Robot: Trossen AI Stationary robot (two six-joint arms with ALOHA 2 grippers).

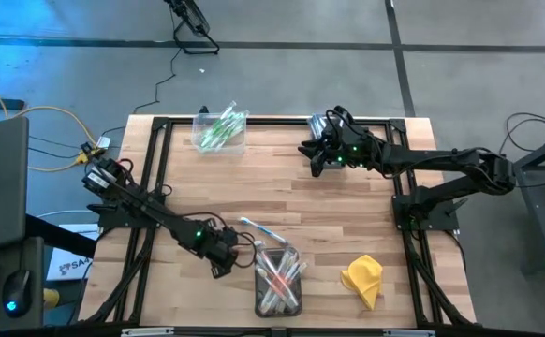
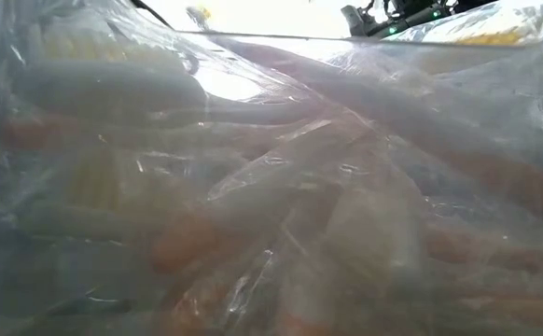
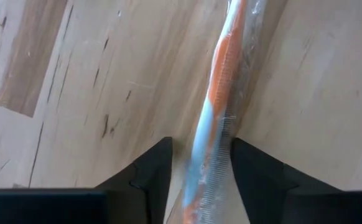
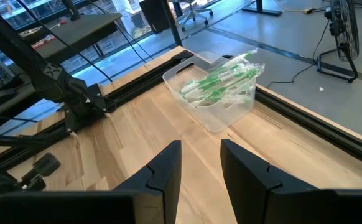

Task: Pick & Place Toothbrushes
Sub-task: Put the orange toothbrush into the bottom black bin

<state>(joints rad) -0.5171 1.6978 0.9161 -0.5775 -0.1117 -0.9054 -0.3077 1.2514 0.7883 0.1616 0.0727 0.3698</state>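
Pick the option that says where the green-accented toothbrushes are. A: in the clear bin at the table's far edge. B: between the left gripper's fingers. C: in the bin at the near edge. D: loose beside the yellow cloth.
A: the high view shows the green toothbrushes bundled in the far-edge bin, and the right wrist view shows them in it too; the left gripper straddles an orange and blue one.

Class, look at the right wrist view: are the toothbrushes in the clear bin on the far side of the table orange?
No. The toothbrushes lying in the clear bin have green accents, each wrapped in clear plastic.
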